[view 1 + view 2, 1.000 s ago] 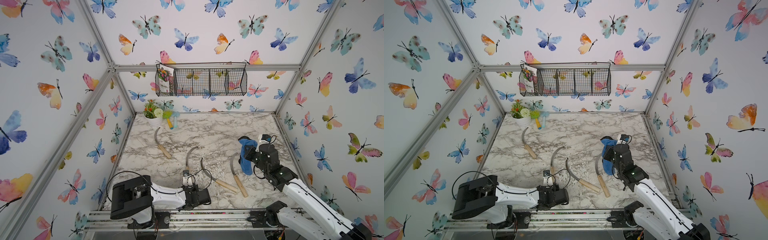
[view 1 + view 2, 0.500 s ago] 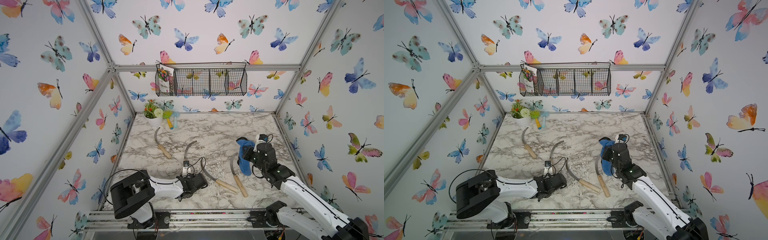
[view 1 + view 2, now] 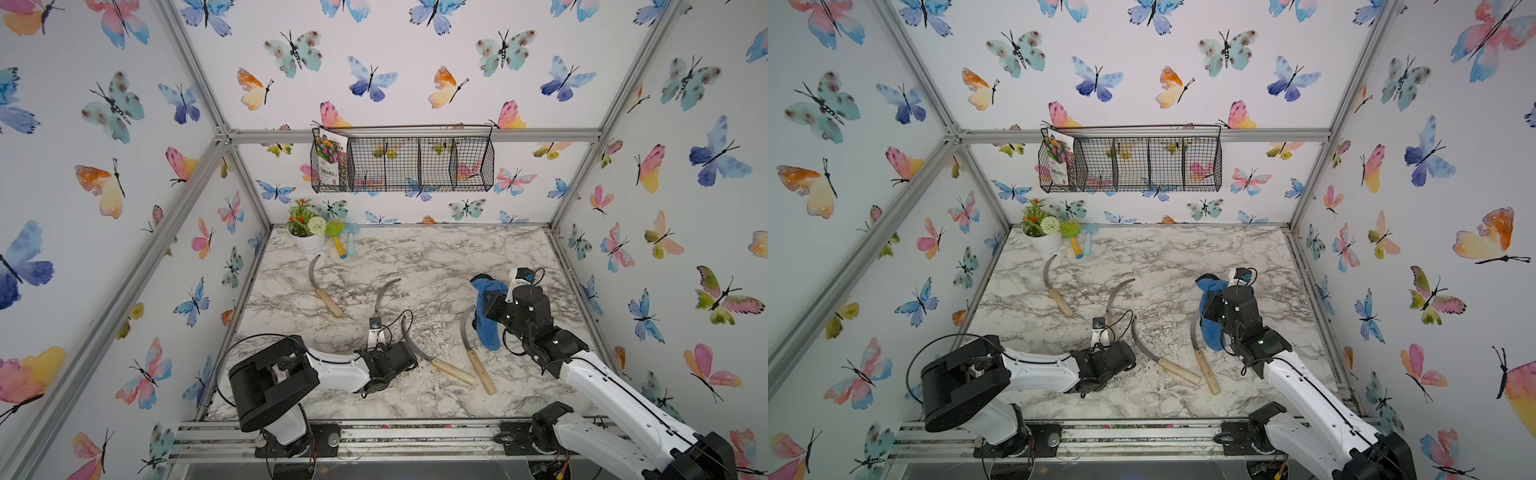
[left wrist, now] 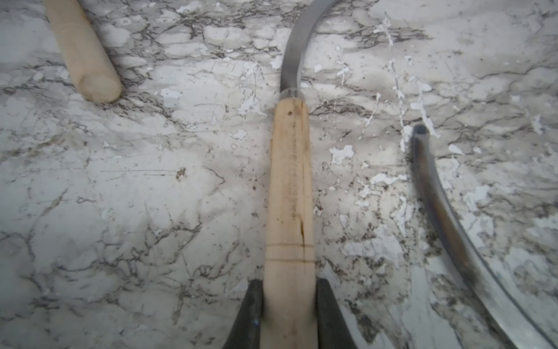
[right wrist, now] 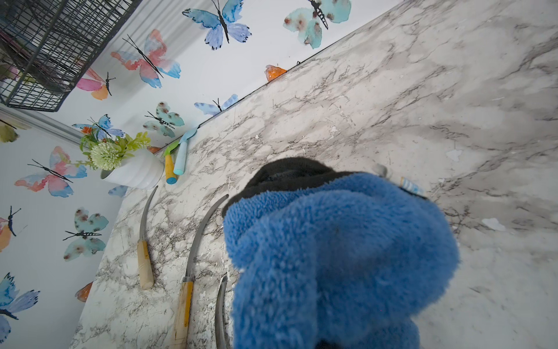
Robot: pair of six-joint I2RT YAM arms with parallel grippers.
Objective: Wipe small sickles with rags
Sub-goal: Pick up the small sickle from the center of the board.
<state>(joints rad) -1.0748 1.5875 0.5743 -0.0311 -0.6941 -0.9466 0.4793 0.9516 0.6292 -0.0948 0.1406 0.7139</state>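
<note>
Several small sickles lie on the marble table [image 3: 415, 257]. In both top views my left gripper [image 3: 376, 347] [image 3: 1100, 349] sits low at the front over the handle of the second sickle from the left, whose blade [image 3: 384, 293] [image 3: 1115, 295] curves away. The left wrist view shows the left gripper [image 4: 288, 284] shut on that pale wooden handle [image 4: 290, 196]. My right gripper [image 3: 494, 307] [image 3: 1214, 311] is shut on the blue rag [image 3: 486, 324] [image 3: 1210, 332] [image 5: 341, 256], which hangs next to the rightmost sickle's blade [image 3: 465, 332]. The rag hides the right fingers in the right wrist view.
One sickle [image 3: 322, 286] lies at the back left; another [image 3: 432, 361] lies between the held one and the rightmost. A white flower pot [image 3: 309, 241] and yellow and light-blue toy tools [image 3: 343, 245] stand at the back left corner. A wire basket [image 3: 403, 164] hangs on the back wall.
My left gripper moved forward, and the sickle at its fingers moved with it. The right gripper with the rag shifted slightly left.
</note>
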